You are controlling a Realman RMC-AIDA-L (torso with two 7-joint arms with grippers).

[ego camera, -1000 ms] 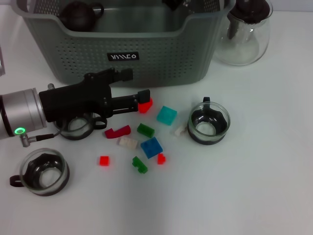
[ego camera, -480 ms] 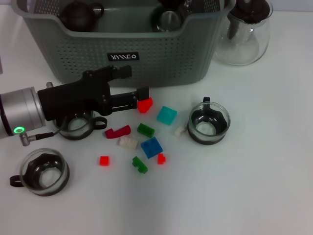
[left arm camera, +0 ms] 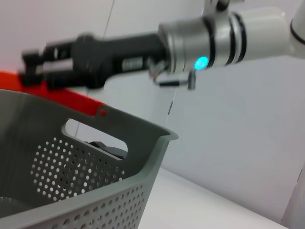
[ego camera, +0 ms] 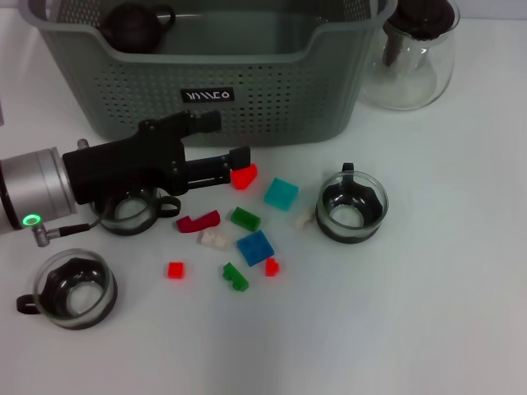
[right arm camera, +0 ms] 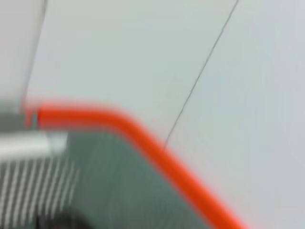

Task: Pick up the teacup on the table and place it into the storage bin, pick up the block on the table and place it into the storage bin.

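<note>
Storage bin [ego camera: 272,90], a large grey-green plastic basket with perforated walls and a small black label, stood at the far side of the white worktop [ego camera: 428,313]; a dark round teapot [ego camera: 132,25] lay inside it at its left end; a clear glass teapot with a black lid [ego camera: 412,49] stood just beside the bin on the right. The left tool [ego camera: 240,169] reached in from the left, low in front of the bin wall, with its fingers open; a small red block [ego camera: 244,175] lay near the label side of the bin, outside it. Loose blocks lay scattered on the worktop in front: a teal block [ego camera: 281,193], a blue block [ego camera: 255,247], a green block [ego camera: 244,218], a dark red curved piece [ego camera: 198,221], a white block [ego camera: 214,239] and a small red cube [ego camera: 174,269]. One glass teacup with a dark base [ego camera: 352,206] stood to the right of the blocks; a second teacup [ego camera: 130,210] was partly hidden under the left arm; a third teacup [ego camera: 72,288] stood near the front left. The left wrist view showed the right tool [left arm camera: 33,71] raised above the bin rim; whether it was open or closed I cannot tell.
</note>
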